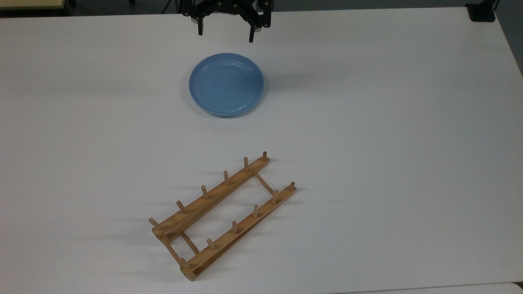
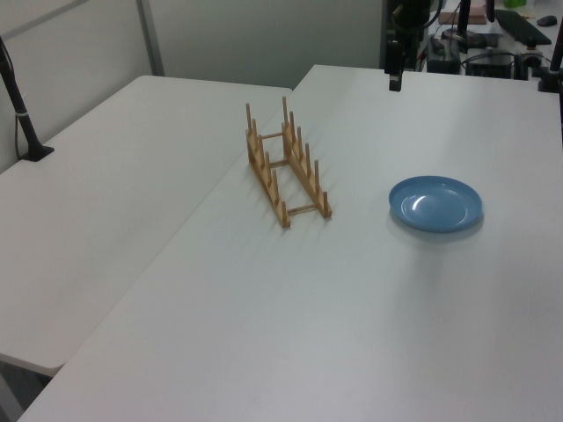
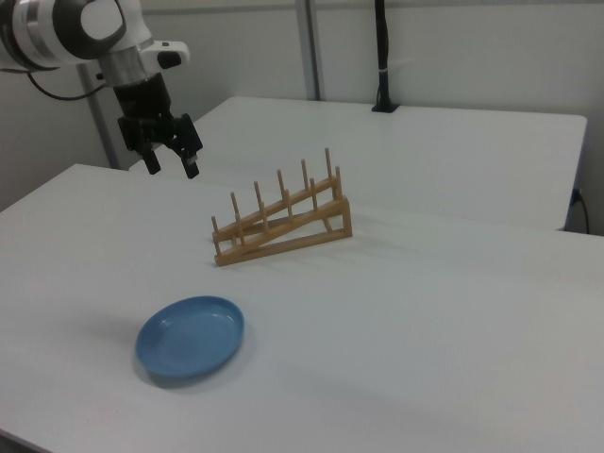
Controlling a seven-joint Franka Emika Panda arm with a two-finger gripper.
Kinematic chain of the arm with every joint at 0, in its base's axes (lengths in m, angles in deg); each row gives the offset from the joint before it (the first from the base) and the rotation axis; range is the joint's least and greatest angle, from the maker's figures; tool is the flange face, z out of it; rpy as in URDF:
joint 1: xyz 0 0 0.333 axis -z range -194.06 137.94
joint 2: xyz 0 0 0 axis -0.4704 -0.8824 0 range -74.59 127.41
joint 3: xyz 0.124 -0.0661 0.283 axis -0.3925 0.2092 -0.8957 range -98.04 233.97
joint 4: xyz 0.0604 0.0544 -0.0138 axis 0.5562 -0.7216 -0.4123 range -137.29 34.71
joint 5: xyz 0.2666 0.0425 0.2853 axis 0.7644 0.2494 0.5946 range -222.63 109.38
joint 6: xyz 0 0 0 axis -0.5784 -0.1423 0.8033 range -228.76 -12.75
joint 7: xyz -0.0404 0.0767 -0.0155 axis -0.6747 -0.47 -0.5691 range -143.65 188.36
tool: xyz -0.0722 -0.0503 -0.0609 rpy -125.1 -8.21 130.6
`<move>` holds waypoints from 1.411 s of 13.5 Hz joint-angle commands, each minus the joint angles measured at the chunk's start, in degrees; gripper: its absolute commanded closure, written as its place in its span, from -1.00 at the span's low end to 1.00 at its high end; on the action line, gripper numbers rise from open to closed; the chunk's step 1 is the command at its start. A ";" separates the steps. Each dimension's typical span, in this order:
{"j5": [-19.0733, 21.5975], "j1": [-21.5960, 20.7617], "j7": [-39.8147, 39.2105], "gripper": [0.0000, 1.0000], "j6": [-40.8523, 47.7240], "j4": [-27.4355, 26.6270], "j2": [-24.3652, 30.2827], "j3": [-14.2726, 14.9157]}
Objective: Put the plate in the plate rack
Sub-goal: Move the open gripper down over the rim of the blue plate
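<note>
Hovering above the white desk (image 1: 367,122), my hand (image 1: 226,36) hangs with its fingers spread wide and nothing between them. The light-blue plate (image 1: 226,84) lies flat on the desk just below my hand in the top view. The wooden plate rack (image 1: 222,214) stands well apart from the plate, holding nothing.
</note>
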 commanded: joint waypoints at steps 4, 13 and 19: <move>0.04 -0.13 -3.71 -1.00 0.32 -3.92 1.60 0.56; 1.44 6.97 -29.33 -0.96 -8.45 -13.40 -0.85 0.74; 0.74 10.42 -36.86 -0.17 -14.53 -17.37 -8.49 0.74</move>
